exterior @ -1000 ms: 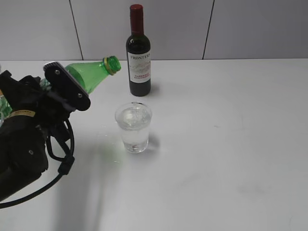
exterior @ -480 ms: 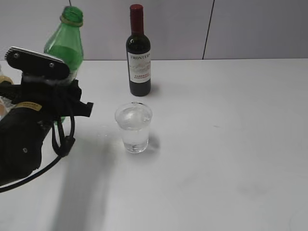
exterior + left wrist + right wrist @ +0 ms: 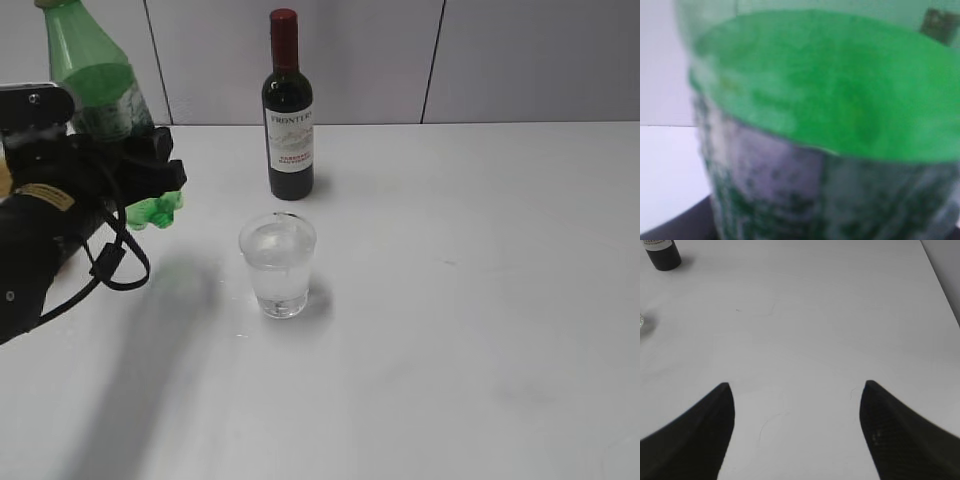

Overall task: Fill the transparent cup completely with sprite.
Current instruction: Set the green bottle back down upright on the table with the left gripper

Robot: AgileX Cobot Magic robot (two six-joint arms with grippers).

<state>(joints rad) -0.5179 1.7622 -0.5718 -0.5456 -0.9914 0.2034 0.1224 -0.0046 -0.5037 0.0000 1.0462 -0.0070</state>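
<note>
The transparent cup (image 3: pixel 278 265) stands on the white table, holding clear fizzy sprite up to near its rim. My left gripper (image 3: pixel 120 165) is shut on the green sprite bottle (image 3: pixel 92 75) and holds it almost upright above the table at the far left, well left of the cup. The bottle's green body and grey-white label fill the left wrist view (image 3: pixel 830 100). My right gripper (image 3: pixel 795 405) is open and empty above bare table; it is out of the exterior view. The cup's edge shows at the left border of the right wrist view (image 3: pixel 641 320).
A dark wine bottle with a red cap (image 3: pixel 288 110) stands behind the cup, near the grey back wall; its base shows in the right wrist view (image 3: pixel 662 252). The table's right edge (image 3: pixel 940 280) runs along the right of that view.
My left gripper has swung the green bottle from tilted toward the cup back to nearly upright, its mouth moving up and left away from the cup. The cup's level looks unchanged.
</note>
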